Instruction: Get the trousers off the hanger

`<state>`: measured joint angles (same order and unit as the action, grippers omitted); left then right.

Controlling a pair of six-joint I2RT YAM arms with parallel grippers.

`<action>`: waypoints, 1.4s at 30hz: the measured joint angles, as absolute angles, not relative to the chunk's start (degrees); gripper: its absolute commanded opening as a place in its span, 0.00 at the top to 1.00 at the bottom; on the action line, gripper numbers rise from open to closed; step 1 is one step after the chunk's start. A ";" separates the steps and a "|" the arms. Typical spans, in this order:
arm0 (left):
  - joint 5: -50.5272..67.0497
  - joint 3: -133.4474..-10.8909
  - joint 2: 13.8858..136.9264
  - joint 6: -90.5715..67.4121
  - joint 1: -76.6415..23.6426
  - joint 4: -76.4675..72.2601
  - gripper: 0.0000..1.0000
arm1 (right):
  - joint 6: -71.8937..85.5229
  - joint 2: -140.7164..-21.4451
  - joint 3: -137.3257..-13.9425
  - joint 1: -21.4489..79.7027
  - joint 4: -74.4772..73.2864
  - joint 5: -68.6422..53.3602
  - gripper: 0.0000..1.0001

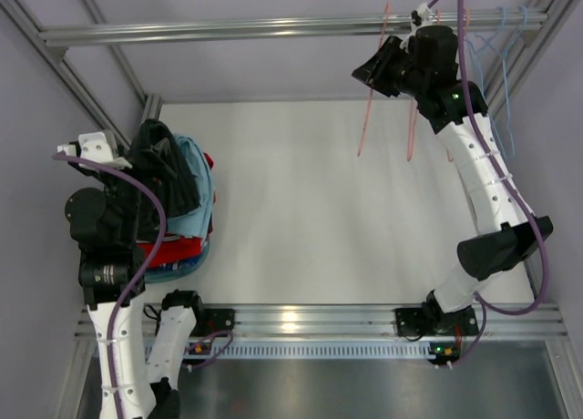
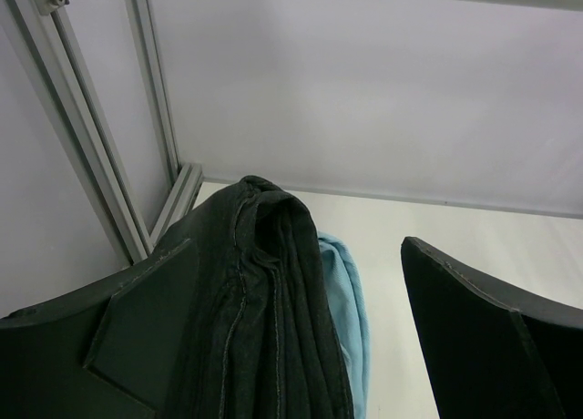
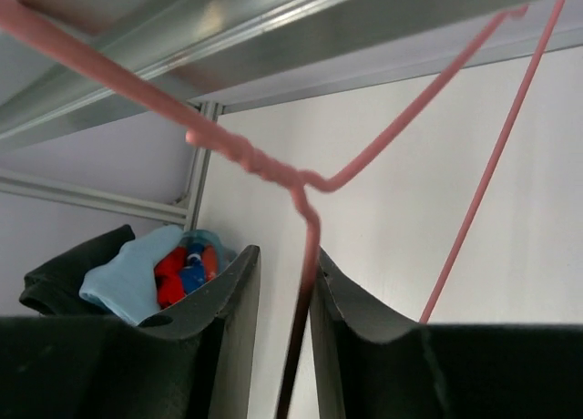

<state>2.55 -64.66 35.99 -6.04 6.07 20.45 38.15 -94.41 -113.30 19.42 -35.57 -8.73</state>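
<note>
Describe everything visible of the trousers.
The trousers are black, limp fabric with stitched seams, folded and bunched into a heap with no hanger in them. They lie at the left side of the table, on top of the light blue cloth. They sit between the wide-open fingers of the left gripper, lying against one finger; the other stands apart.

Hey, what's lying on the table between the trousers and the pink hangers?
The light blue cloth and some red cloth. In the top view, they lie right beside the trousers, and then bare table stretches to the pink hangers.
</note>
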 measured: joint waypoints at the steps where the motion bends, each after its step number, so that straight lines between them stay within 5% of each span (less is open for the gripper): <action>1: 2.55 -64.73 36.01 -6.04 6.07 20.67 0.02 | 38.06 -94.41 -113.25 19.35 -35.68 -8.54 0.70; 7: 2.70 -64.84 36.03 -6.07 6.07 20.71 0.02 | 38.06 -94.08 -111.74 19.25 -36.05 -8.21 0.57; 19: 8.29 -68.88 38.68 -4.99 6.07 26.79 0.02 | 37.32 -82.67 -99.02 18.94 -33.74 -9.17 0.01; 36: 30.57 -76.82 59.86 -2.87 5.17 39.13 0.02 | 23.29 -45.43 -68.53 18.92 -24.86 -12.62 0.01; 42: 27.75 -78.89 66.04 -0.60 -8.27 39.18 0.02 | 16.14 -37.01 -64.03 17.39 -26.57 -16.14 0.01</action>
<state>27.75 -78.89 66.04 -0.60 -8.27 39.18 16.14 -37.01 -64.03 17.39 -26.57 -16.14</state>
